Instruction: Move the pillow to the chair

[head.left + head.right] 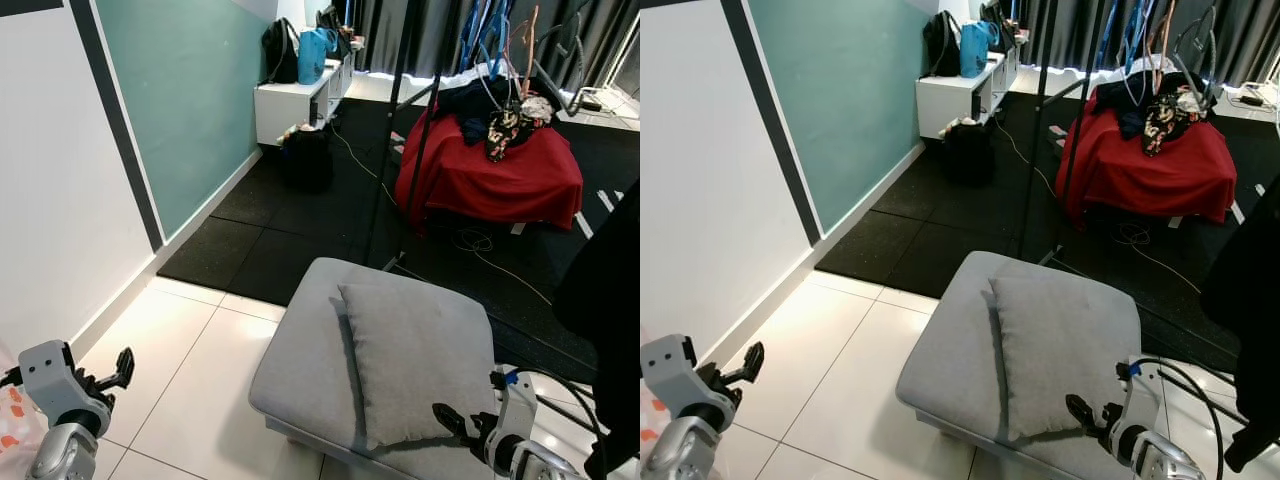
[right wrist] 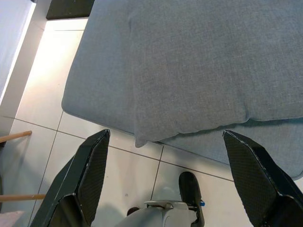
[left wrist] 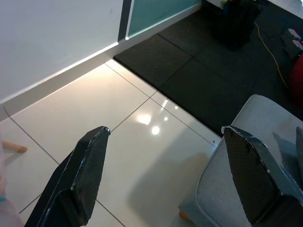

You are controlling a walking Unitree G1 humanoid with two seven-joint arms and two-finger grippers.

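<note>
White tile floor [image 1: 190, 370] lies under my left end effector [image 1: 118, 369], which hovers with its fingers [image 3: 90, 170] spread wide and holding nothing, well off the left side of the grey chair [image 1: 300, 360]. On the chair's seat lies the grey pillow [image 1: 415, 355], flat, toward the seat's right half and touching the cushion. My right end effector [image 1: 455, 420] hangs at the chair's near right corner, just beside the pillow's near edge, its fingers [image 2: 92, 175] also parted wide and gripping nothing. Beyond the chair, on the black mat [image 1: 290, 215], stands furniture under a red cloth [image 1: 500, 170].
</note>
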